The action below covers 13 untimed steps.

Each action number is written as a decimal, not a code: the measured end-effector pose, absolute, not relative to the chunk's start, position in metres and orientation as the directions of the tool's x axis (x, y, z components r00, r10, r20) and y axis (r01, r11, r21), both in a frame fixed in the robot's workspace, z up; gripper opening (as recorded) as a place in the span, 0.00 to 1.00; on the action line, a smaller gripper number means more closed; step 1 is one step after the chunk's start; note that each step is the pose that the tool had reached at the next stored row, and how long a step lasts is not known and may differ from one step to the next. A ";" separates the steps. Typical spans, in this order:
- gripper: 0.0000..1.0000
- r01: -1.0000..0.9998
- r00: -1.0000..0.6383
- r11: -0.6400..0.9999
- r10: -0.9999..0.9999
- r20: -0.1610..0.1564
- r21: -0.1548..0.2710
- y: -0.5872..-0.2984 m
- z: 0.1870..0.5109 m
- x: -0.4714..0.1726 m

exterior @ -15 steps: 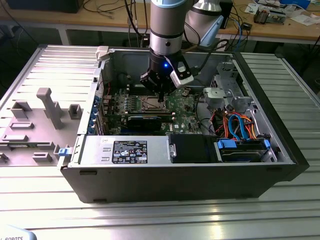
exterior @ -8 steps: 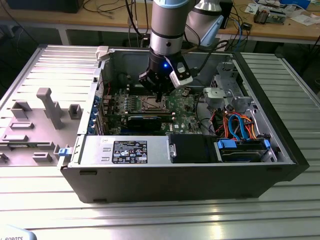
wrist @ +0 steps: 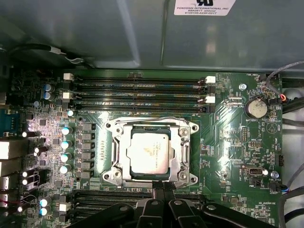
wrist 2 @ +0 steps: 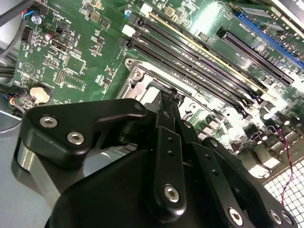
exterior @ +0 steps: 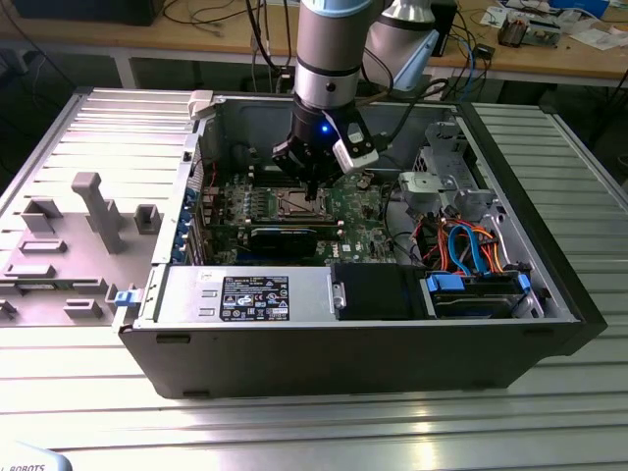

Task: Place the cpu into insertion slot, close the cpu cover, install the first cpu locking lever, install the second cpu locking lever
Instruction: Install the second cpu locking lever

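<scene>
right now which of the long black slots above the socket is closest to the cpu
The lowest memory slot, running just beside the metal cover around the cpu; the other three lie farther off.

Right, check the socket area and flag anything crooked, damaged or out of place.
Nothing stands out. In the first wrist view the cpu lies flat and square in the insertion slot, and the cpu cover frames it evenly. The gripper sits at the socket's edge. No bent parts or loose debris show on the motherboard.

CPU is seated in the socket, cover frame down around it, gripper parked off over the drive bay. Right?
Not quite. The cpu sits in the insertion slot with the cpu cover down, but the gripper is at the socket's edge, as the first wrist view shows.
</scene>
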State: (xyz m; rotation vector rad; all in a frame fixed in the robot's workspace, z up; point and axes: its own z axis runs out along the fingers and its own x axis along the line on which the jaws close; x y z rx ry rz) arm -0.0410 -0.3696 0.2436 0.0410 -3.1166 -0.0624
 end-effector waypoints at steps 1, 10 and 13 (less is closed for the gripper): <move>0.11 -0.026 -0.999 0.999 -0.027 0.024 0.040 -0.370 0.244 -0.041; 0.11 -0.024 -0.997 0.998 -0.027 0.072 0.053 -0.379 0.242 -0.041; 0.11 -0.023 -0.997 0.997 -0.029 0.075 0.071 -0.386 0.242 -0.041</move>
